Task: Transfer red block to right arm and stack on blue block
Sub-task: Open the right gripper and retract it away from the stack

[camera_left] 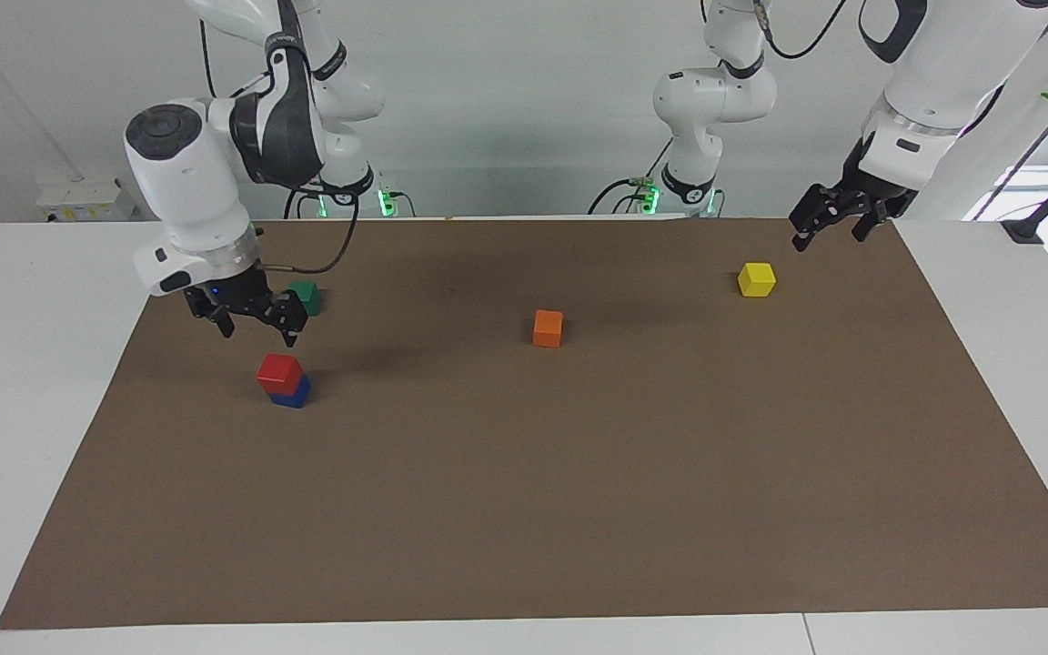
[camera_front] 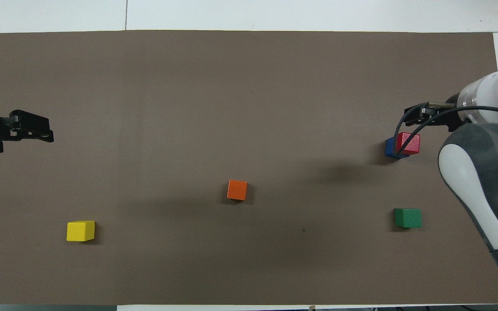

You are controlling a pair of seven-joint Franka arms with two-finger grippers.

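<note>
Hovering right hand (camera_left: 257, 327) apparently open above red block (camera_left: 279, 371) on blue block (camera_left: 292, 394)

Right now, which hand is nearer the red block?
Right. The right hand hangs just above the red block, which sits on the blue block. The left hand waits over the mat's edge by the yellow block.

No readable text, no labels, no brand marks, no numbers, no signs on anything in either view

white table (camera_left: 33, 382), brown mat (camera_left: 524, 509), pale wall (camera_left: 506, 109).
</note>
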